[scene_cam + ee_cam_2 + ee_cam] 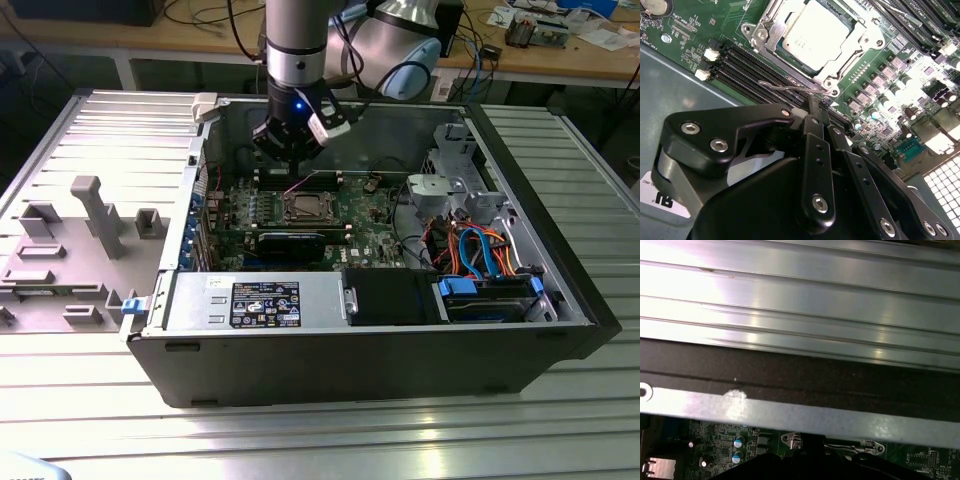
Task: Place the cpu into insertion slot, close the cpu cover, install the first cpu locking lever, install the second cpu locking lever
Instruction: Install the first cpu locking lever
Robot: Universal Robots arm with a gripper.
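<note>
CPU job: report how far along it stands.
Done: the cpu sits in the slot with the cover closed over its edges. In hand: the fingers are pinched on the thin wire lever beside the socket. Left: that lever sits outside the cover, not latched. The other lever's state cannot be told.

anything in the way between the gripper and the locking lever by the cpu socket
Nothing visible. In the second wrist view the gripper sits right at the thin wire locking lever beside the cpu cover, which lies closed over the cpu; only bare memory slots lie nearby.
</note>
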